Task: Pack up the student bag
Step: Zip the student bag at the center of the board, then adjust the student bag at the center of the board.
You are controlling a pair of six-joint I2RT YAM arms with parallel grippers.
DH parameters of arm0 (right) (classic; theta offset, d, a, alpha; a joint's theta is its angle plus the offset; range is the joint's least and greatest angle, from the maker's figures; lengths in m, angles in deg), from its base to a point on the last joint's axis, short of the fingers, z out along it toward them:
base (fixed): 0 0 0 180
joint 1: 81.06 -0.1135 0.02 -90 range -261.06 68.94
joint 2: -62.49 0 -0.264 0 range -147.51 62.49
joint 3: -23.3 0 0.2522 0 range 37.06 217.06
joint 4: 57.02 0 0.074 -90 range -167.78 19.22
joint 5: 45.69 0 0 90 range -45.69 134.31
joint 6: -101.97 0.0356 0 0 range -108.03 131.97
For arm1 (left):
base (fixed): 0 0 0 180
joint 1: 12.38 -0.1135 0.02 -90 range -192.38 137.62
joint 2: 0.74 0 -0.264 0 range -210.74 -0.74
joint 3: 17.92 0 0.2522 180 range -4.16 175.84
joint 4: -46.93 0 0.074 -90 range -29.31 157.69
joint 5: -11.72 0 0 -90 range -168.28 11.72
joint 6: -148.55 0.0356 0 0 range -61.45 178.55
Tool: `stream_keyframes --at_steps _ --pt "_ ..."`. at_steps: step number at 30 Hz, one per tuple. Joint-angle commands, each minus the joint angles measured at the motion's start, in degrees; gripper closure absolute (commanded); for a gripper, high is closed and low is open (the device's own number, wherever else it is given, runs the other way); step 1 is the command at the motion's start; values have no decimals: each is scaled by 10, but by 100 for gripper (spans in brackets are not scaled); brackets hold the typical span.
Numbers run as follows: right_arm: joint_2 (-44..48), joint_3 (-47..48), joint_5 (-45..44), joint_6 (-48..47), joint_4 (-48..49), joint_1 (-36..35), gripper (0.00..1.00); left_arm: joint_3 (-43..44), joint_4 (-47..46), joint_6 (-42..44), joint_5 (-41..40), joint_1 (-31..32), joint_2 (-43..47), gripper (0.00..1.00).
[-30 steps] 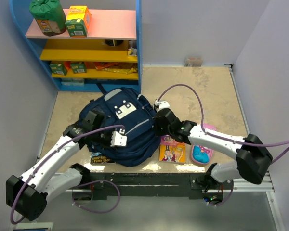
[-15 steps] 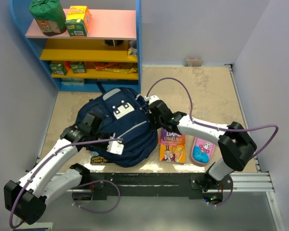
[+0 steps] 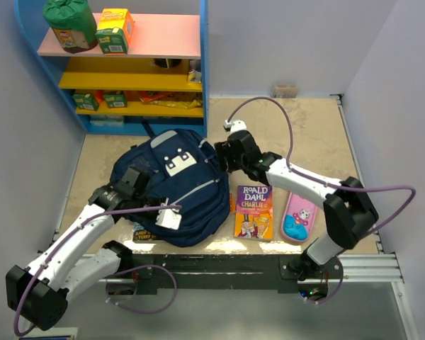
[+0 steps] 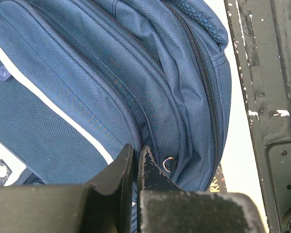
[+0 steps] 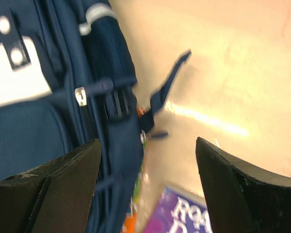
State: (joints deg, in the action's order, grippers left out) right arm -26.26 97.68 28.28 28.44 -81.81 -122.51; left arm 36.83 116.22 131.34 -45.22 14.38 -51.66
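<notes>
The big navy-blue cloth student bag (image 3: pixel 191 195) lies flat on the sandy-coloured bench (image 3: pixel 304 134), near the front edge and a bit to the left. Its white square patch (image 3: pixel 178 163) faces up, near the end by the shelf. A thin light stripe (image 4: pixel 63 114) runs across the front of the bag.

The left pincer (image 4: pixel 136 147) is down on the near part of the bag. Its two black fingers (image 4: pixel 153 172) are almost together, with only a thin slit between them. The tips press on a seam of the bag, right next to a small metal ring (image 4: pixel 168 163) on a zip. I cannot tell if any cloth is caught in the slit.

The right pincer (image 5: pixel 146 145) is by the right side of the bag, near the top end. It is wide open and holds nothing. Between its fingers you can see a dark blue strap (image 5: pixel 167 85) from the bag's side and some bare bench.

A yellow and purple paperback book (image 3: pixel 253 211) lies just to the right of the bag. A small pink pencil case (image 3: pixel 299 216) lies just right of the book. Another book (image 3: pixel 143 232) peeks out from under the bag's near left corner. A blue shelf unit with pink and yellow boards (image 3: pixel 149 44) stands at the back left, with snack packs on it.
</notes>
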Motion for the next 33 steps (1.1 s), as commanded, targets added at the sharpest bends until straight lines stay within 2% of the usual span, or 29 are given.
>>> stream_keyframes --at_steps 1,6,9,10,12,13,16,20,26,29,31,33 --pt "-78 71 39 12 72 8 19 24 44 11 0 -1 8 98" --pt "-176 136 87 23 93 9 21 24 44 9 -2 -1 12 99" --pt "-209 157 101 31 90 15 37 29 45 7 1 -1 16 100" --pt "-215 158 104 40 90 23 54 30 45 7 3 -1 18 100" --pt "-199 137 130 58 108 37 78 37 46 5 3 -1 20 100" --pt "-188 123 130 67 124 51 98 41 49 5 1 -1 23 100" --pt "-123 62 97 77 154 62 100 49 64 22 -17 -1 38 100" --pt "-49 11 53 72 139 62 100 44 67 45 -60 -1 60 100" --pt "73 -83 7 118 125 62 100 51 78 25 -88 -1 44 100" --pt "115 -132 33 142 121 61 100 38 50 -10 -126 -1 33 100" --pt "128 -156 58 160 121 57 100 27 -3 -40 -180 -1 26 100" --pt "152 -199 69 176 125 42 100 15 -76 -111 -245 -1 15 100"
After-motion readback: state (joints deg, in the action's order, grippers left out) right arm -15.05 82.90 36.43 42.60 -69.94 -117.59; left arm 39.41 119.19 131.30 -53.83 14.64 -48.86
